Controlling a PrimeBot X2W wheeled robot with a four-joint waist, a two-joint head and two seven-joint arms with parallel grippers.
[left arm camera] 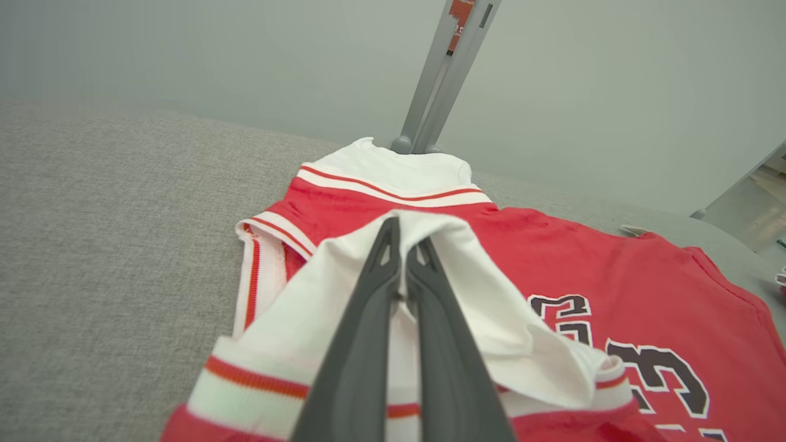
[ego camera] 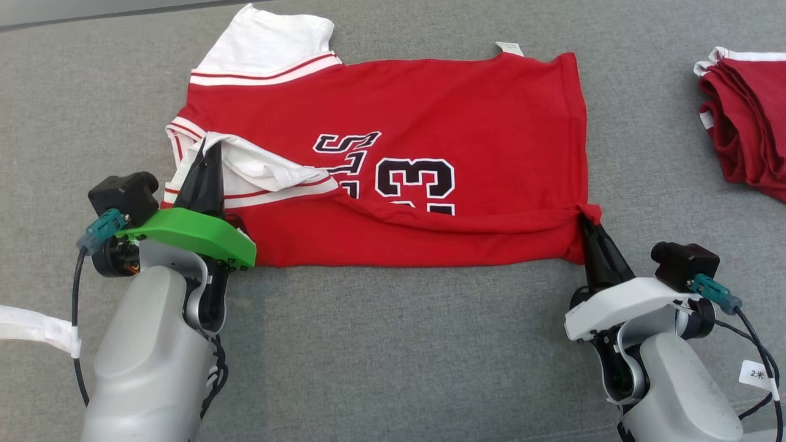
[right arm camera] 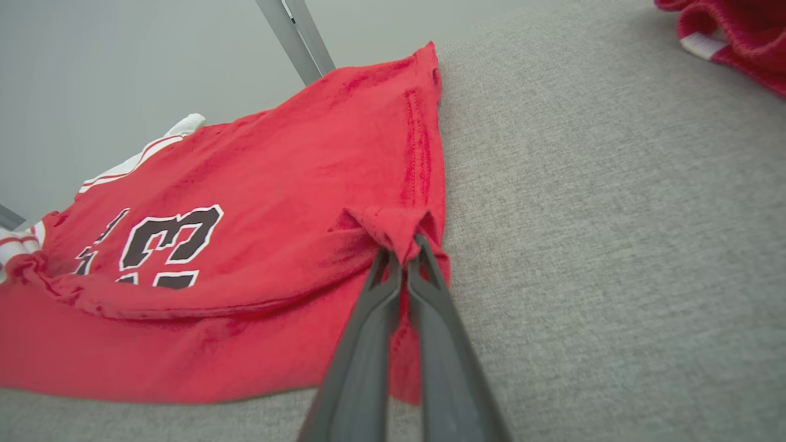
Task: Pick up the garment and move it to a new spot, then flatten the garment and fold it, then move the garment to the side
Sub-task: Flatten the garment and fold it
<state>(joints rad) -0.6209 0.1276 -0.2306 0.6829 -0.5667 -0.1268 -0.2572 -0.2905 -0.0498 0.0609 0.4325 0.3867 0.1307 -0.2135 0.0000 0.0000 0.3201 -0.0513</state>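
The grey cloth surface [ego camera: 399,344] runs the whole width in front of the robot. The red shirt [ego camera: 479,123] lies in the middle of it with its long axis running left to right, collar end toward the robot's left and hem toward its right. Well apart from it, off to the right, sits a stack of red clothes [ego camera: 752,116]. The near long edge of the shirt has been turned up and over, so a strip of red already covers the bottom of the black number [ego camera: 417,181]. The rest of the shirt lies flat beyond that strip, away from the robot. The white sleeve [ego camera: 264,172] at the left end is raised off the cloth. The left gripper [ego camera: 210,153] has its fingers pressed together on that sleeve, pinching the fabric at the tips. The right gripper [ego camera: 584,220] is likewise clamped tight, on the near hem corner [ego camera: 591,212], which bunches into a small red knot at its tips. Each arm holds its own end, so I'd judge the fold must carry both ends straight away from the robot, across the short way, toward the far edge.
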